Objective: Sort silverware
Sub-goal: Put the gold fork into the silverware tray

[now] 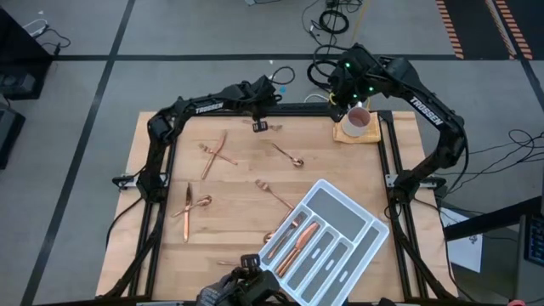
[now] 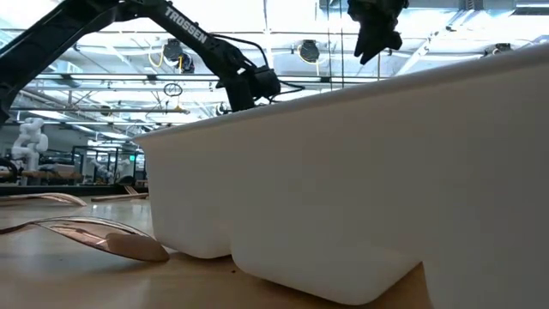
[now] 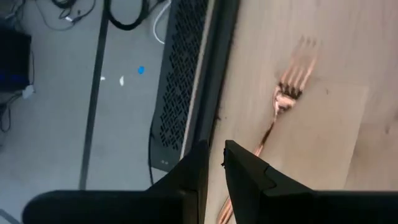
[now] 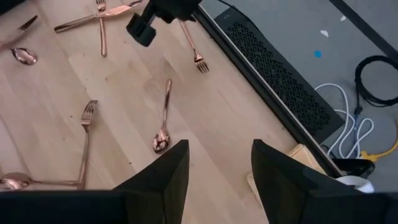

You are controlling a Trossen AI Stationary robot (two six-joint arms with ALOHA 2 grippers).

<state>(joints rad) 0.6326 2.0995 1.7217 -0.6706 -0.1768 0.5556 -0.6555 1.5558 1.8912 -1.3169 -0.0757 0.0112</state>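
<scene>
A big wooden table (image 1: pixel 161 255) under it all, pale and flat.

Next in size, two dark arms. Left arm (image 1: pixel 204 106) stretched along the far edge of the table, with the left jaws nearly shut and empty above the thin handle of one fork (image 3: pixel 292 87), prongs pointing away, flat on the wood. Right arm (image 1: pixel 425 110) up by the far right corner, with the right jaws high over the white mug (image 1: pixel 359 121), partly open, holding nothing.

Then a white tray (image 1: pixel 357 212) with long slots, lying slanted near the front right part of the table. Inside its slots, a few pieces of silverware (image 1: pixel 299 238) side by side. From the low view, only the tall white wall of it, with a spoon bowl (image 2: pixel 129 246) just beside it on the wood.

Then the mug, standing on a small wooden square (image 1: pixel 344 134) in the far right corner.

Last, the small shiny copper things loose on the table:
- A crossed pair (image 1: pixel 214 153) on the left.
- A knife (image 1: pixel 187 211) touching a spoon (image 1: pixel 199 203), nearer the front left.
- A lone spoon (image 1: pixel 289 155) in the middle.
- Another fork (image 1: pixel 274 194), near the top corner of the tray.
</scene>
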